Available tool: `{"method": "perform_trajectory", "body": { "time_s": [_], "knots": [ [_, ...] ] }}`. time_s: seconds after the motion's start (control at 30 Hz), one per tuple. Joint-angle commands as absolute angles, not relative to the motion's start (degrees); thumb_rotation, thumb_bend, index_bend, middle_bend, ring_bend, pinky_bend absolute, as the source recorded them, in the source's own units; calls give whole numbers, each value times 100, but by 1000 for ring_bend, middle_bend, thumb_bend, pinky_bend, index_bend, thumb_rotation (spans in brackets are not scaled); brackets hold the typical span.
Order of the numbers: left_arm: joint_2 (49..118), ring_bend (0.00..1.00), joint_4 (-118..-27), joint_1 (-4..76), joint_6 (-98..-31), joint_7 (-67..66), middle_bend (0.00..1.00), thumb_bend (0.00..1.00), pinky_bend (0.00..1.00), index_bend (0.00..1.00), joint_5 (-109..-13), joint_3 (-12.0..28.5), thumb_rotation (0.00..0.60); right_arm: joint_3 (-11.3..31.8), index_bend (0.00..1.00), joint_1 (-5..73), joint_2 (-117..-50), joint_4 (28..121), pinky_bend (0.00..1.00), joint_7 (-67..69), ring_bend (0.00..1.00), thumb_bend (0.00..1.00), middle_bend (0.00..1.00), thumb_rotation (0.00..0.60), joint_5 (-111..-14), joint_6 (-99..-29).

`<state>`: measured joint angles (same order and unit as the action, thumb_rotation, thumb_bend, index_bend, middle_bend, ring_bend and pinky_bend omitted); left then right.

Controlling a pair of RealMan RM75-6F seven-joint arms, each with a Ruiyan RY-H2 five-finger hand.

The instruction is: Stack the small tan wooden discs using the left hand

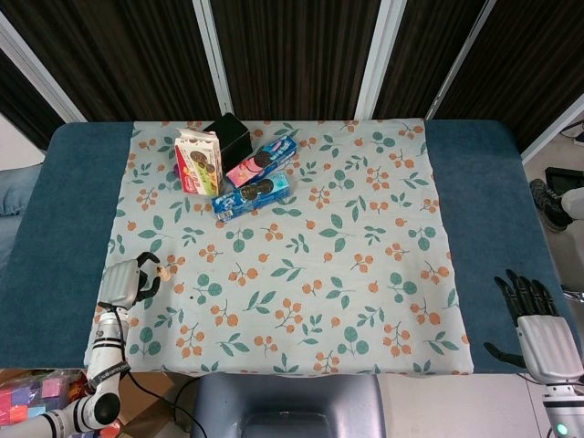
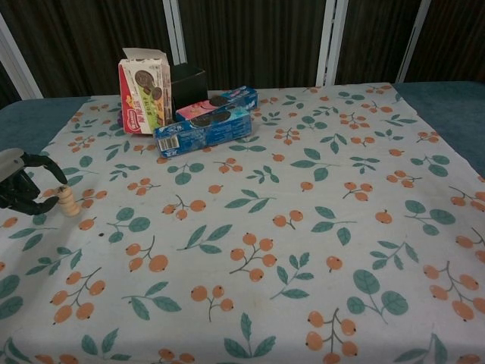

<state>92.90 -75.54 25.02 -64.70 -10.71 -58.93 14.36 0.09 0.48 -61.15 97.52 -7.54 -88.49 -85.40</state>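
A: What is the robot's left hand (image 2: 19, 186) doing at the left edge of the chest view?
B: It is opening its dark fingers (image 2: 39, 161) around a small stack of tan wooden discs (image 2: 68, 201), which is standing upright on the leaf-and-berry patterned tablecloth (image 2: 288, 197). The fingertips are sitting right at the stack; whether they are still touching it, I cannot tell.
A: And in the head view?
B: The same hand (image 1: 125, 280) is showing at the lower left, with the discs (image 1: 153, 271) just beside its fingers.
A: Where is the right hand (image 1: 538, 324)?
B: It is held up at the lower right of the head view, over the blue table (image 1: 497, 182), fingers spread and holding nothing.
A: Anything else showing?
B: In the upper left, a pink-and-white biscuit box (image 2: 144, 91) is standing beside a black box (image 2: 188, 80), with a pink cookie pack (image 2: 220, 101) and a blue cookie pack (image 2: 203, 130) lying next to them.
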Motion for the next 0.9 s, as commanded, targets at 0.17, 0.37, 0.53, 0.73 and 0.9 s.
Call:
{"method": "perform_trajectory", "body": {
  "time_s": [0.17,0.37,0.53,0.73,0.9],
  "knots": [
    [8414,725,-8282,1862,-7611,503,742,428,798,270,-7788,737,600,0,0,21,-6093,9736,0,-698,0,186,0,600,-8871,-8588],
    [7562,10,-8210,1103,-8837,1668,123,427,0,95,-9335,-227,600,-30,0,46,-6179,9741,0,-921,0,186,0,600,-8876,-8507],
    [7259,0,-8288,835,-9246,1054,29,417,0,45,-9789,-511,600,-52,0,87,-6287,9753,0,-1195,0,187,0,600,-8877,-8413],
    [6991,0,-8494,925,-8770,1110,23,419,0,43,-9691,-627,600,-53,0,72,-6305,9740,0,-1211,0,186,0,600,-8893,-8455],
    [6915,0,-8617,989,-8541,953,22,418,0,43,-9668,-635,600,-52,0,70,-6301,9730,0,-1214,0,187,0,600,-8881,-8454]
  ]
}}
